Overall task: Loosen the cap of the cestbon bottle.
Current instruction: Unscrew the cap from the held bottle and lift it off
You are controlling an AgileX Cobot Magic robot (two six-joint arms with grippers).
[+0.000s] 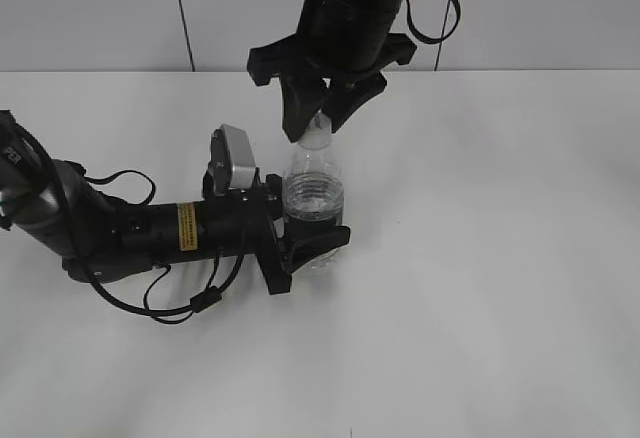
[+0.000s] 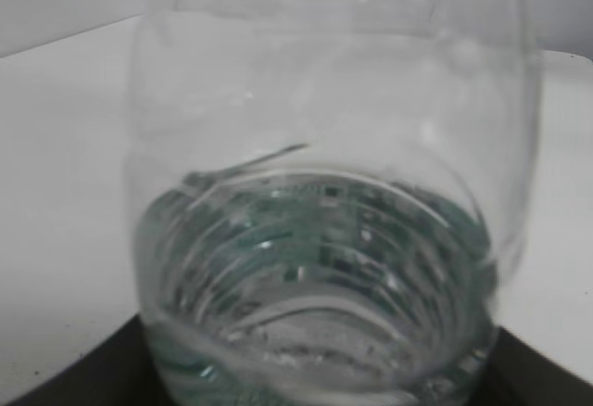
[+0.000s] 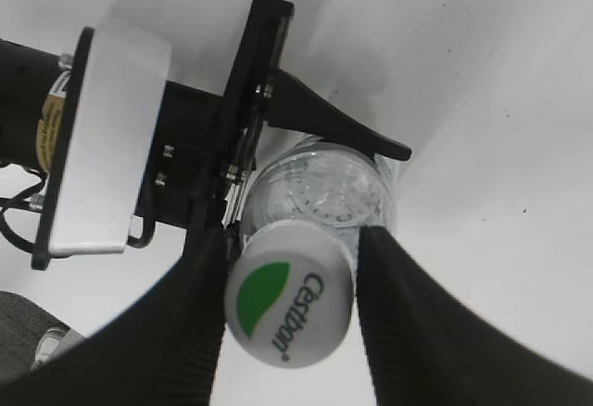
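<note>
We've got the bottle [image 1: 313, 198] standing upright a little left of the counter's [image 1: 500, 258] middle, nearer the far edge than the near one. Our left claw [image 1: 312, 243] is clamped around the lower body from the left side, fingers hugging the ribbed wall. Up top, our right claw [image 3: 295, 306] comes straight down over the neck, its two ribbed pads bracketing the cap [image 3: 289, 304]. The left pad looks to be touching the rim; on the right we can't tell whether it's touching or just shy of it.

Now, handling. We judge this bottle light and thin-walled: partly filled, clear plastic, so it'll buckle if we squeeze hard. Holding low on the ribs, where it's stiffest, seems right. The cap is small, hard and smooth on top, so the grip belongs on its side wall, squarely across the middle, or it'll slip when we twist.
</note>
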